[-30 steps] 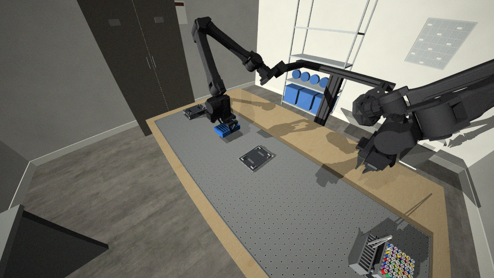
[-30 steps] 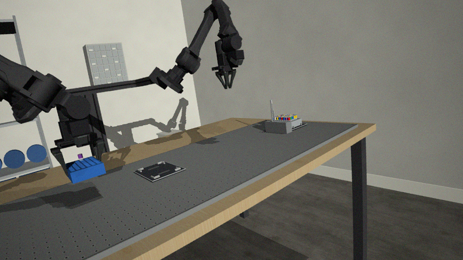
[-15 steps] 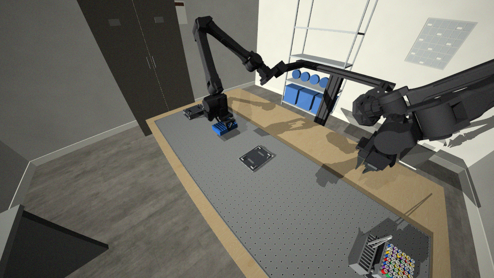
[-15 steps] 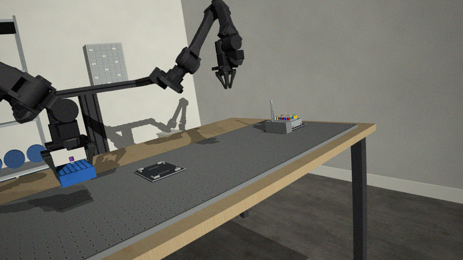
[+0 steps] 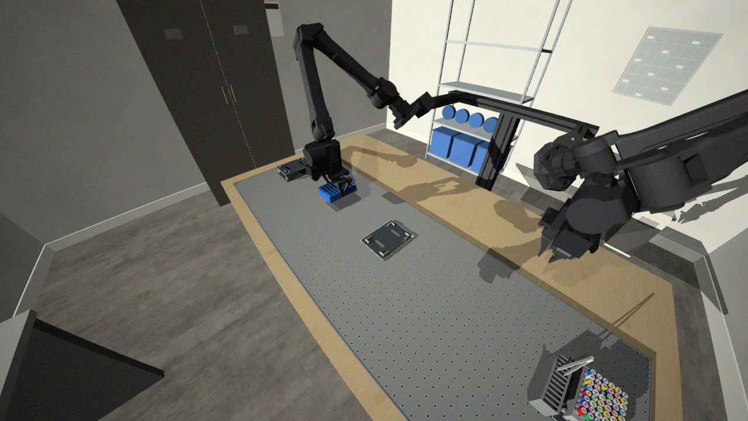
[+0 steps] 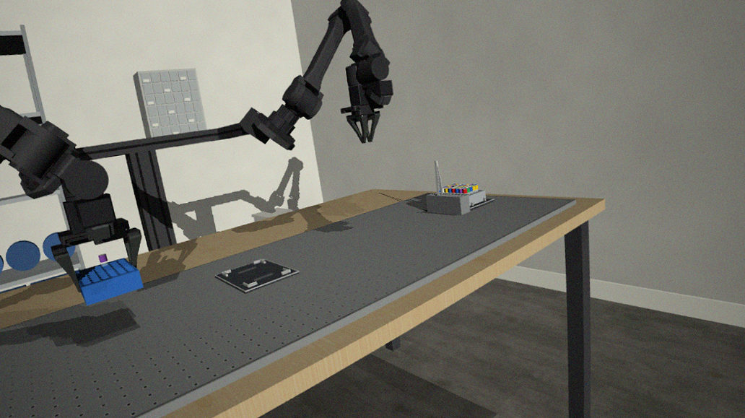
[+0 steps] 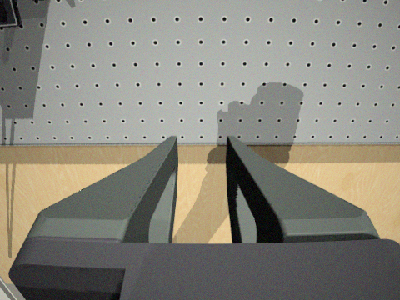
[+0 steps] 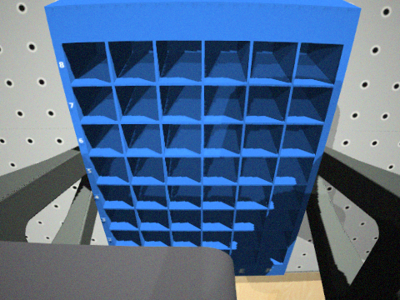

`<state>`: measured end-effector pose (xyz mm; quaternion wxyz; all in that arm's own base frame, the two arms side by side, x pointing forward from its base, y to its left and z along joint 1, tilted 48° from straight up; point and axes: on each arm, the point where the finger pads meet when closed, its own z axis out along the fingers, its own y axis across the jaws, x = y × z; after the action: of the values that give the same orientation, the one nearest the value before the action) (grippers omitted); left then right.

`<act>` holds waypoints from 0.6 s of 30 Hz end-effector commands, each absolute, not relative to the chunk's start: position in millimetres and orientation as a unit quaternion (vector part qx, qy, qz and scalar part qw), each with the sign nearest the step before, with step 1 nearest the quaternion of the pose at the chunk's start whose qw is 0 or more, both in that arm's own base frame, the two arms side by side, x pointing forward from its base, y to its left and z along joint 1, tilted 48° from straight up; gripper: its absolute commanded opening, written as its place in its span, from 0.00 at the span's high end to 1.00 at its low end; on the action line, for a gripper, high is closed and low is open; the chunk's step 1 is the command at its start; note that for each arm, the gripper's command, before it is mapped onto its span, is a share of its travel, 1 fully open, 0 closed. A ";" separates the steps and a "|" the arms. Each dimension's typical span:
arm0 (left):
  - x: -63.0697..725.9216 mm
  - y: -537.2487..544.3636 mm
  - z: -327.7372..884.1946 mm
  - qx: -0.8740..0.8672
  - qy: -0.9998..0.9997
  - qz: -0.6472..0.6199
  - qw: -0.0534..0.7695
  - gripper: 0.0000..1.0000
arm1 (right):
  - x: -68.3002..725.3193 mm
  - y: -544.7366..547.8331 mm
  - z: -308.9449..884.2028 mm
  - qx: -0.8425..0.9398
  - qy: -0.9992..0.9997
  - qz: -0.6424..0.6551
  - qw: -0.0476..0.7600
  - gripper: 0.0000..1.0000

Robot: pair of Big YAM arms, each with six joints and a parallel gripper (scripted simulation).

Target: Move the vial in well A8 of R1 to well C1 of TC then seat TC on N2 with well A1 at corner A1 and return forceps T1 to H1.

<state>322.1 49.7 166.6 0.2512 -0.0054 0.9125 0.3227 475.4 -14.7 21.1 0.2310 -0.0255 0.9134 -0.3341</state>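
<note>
The blue tube carrier TC (image 5: 329, 195) (image 6: 112, 286) (image 8: 202, 25) is between the fingers of my right gripper (image 5: 339, 189) (image 6: 106, 277) (image 8: 202, 151), shut on its two sides. It is held level above the mat, its shadow apart below. One purple-capped vial (image 6: 102, 258) stands up from it; its well is hidden in the right wrist view. Raised nest N2 (image 5: 287, 170) is just beyond it. My left gripper (image 5: 546, 256) (image 6: 366, 140) (image 7: 202, 148) is slightly open, empty, high over the table's back edge. Forceps T1 (image 5: 575, 367) (image 6: 439, 176) stand in holder H1 (image 5: 538, 406) (image 6: 446, 204).
A low flat nest (image 5: 388, 240) (image 6: 256, 275) with corner locators lies mid-table, holding nothing. Vial rack R1 (image 6: 476, 196), filled with many coloured-cap vials (image 5: 601, 397), stands beside H1 at the far end. A post with a crossbeam carrying my two arms rises behind the table.
</note>
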 end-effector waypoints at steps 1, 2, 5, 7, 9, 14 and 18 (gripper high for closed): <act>326.0 49.3 173.9 -0.012 0.911 0.321 0.258 0.76 | 481.1 -18.4 35.4 -0.023 0.910 -0.333 0.246 1.00; 326.0 49.3 173.9 -0.012 0.911 0.321 0.258 0.76 | 481.3 -2.6 36.4 -0.040 0.909 -0.329 0.252 1.00; 326.0 49.3 173.9 -0.012 0.911 0.321 0.258 0.76 | 479.0 -20.5 38.5 -0.027 0.910 -0.333 0.245 1.00; 326.0 49.3 173.9 -0.012 0.911 0.321 0.258 0.76 | 480.3 -26.1 41.9 -0.024 0.910 -0.333 0.246 1.00; 326.0 49.3 173.9 -0.012 0.911 0.321 0.258 0.76 | 479.4 -28.7 43.6 -0.024 0.910 -0.333 0.245 1.00; 326.0 49.3 173.9 -0.012 0.911 0.321 0.258 0.76 | 479.0 -35.1 49.3 -0.024 0.910 -0.333 0.245 1.00; 326.0 49.3 173.9 -0.012 0.911 0.321 0.258 0.76 | 477.0 -38.0 50.2 -0.025 0.910 -0.334 0.243 1.00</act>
<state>322.1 49.7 166.6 0.2512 -0.0054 0.9125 0.3227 474.7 -36.5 38.9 0.2325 -0.0226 0.9130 -0.3344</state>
